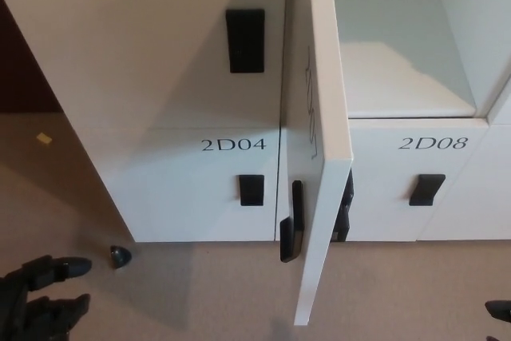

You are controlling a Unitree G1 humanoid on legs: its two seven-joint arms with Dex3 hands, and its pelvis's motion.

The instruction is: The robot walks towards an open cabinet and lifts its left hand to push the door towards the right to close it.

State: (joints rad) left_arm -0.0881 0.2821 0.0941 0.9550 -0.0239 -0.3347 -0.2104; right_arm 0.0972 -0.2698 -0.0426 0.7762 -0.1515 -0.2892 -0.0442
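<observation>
A white locker door (315, 141) stands open, swung out edge-on toward the camera, with a black handle (291, 225) low on its left face. Behind it to the right the open compartment (399, 45) shows a bare pale shelf. Below sit closed lockers labelled 2D04 (232, 144) and 2D08 (432, 143), each with a black handle. The left hand (40, 301) hangs low at the bottom left corner over the beige carpet (200, 293), well apart from the door, its thick black fingers (60, 267) spread and holding nothing. Only a dark tip of the right hand (499, 310) shows at the bottom right edge; I cannot tell how its fingers are set. A small dark doorstop-like object (120, 255) sits on the floor near the left hand.
</observation>
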